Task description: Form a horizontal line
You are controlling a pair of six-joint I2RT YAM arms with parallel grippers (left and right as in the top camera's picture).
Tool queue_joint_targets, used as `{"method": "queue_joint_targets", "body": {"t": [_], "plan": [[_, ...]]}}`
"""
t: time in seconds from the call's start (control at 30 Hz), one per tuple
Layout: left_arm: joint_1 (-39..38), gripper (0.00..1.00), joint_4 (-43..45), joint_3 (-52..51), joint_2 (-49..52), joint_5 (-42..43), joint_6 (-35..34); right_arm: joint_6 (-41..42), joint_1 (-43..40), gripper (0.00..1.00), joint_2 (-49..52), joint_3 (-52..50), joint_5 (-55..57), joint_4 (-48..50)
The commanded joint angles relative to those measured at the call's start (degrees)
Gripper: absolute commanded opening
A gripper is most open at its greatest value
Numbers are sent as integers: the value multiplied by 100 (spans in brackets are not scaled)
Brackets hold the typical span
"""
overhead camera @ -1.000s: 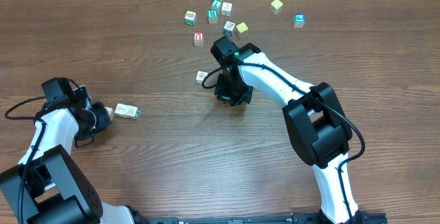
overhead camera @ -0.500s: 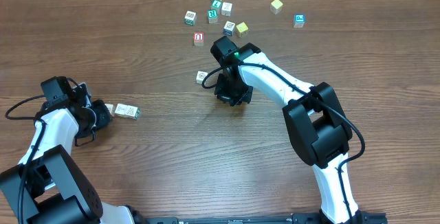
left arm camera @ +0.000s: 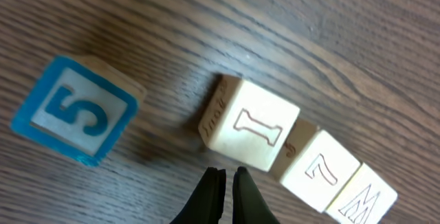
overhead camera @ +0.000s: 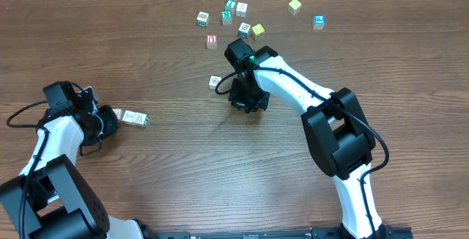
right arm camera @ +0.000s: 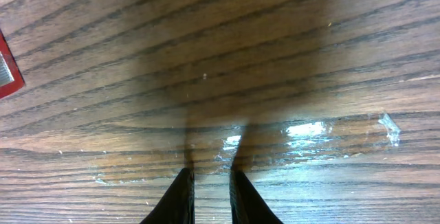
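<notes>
Hovering by the whitish cubes (left arm camera: 302, 165), left claw (left arm camera: 225, 183) closed, empty; right claw (right arm camera: 210, 193) angled tableward, slightly ajar.

We see white links and black joints on left arm (overhead camera: 55, 133) and right arm (overhead camera: 289, 85), thin black cables (overhead camera: 20, 114), a green light (overhead camera: 251, 58), the left gripper's (left arm camera: 225, 172) black tapered fingers (left arm camera: 210, 196).

left gripper (overhead camera: 113, 119) — just beside cube row (overhead camera: 136, 119) | right gripper (overhead camera: 248, 103) — near lone cube (overhead camera: 215, 82) | loose cubes (overhead camera: 226, 17) beyond
</notes>
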Motion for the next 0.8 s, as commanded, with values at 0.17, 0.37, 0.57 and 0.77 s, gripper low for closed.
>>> {"method": "queue_joint_targets", "body": {"t": [0.17, 0.37, 0.57, 0.77], "plan": [[-31, 4, -894, 267, -153, -404, -127, -26, 26, 16, 92, -74, 190, 85], [-31, 4, -1355, 382, -168, -1853, -885, -28, 26, 16, 92, -74, 190, 85], [-31, 4, -1268, 382, -120, -2321, -1189, -28, 26, 16, 92, -74, 190, 87], [-31, 4, -739, 380, 339, -2317, -1478, -28, 26, 17, 92, -74, 192, 85]]}}
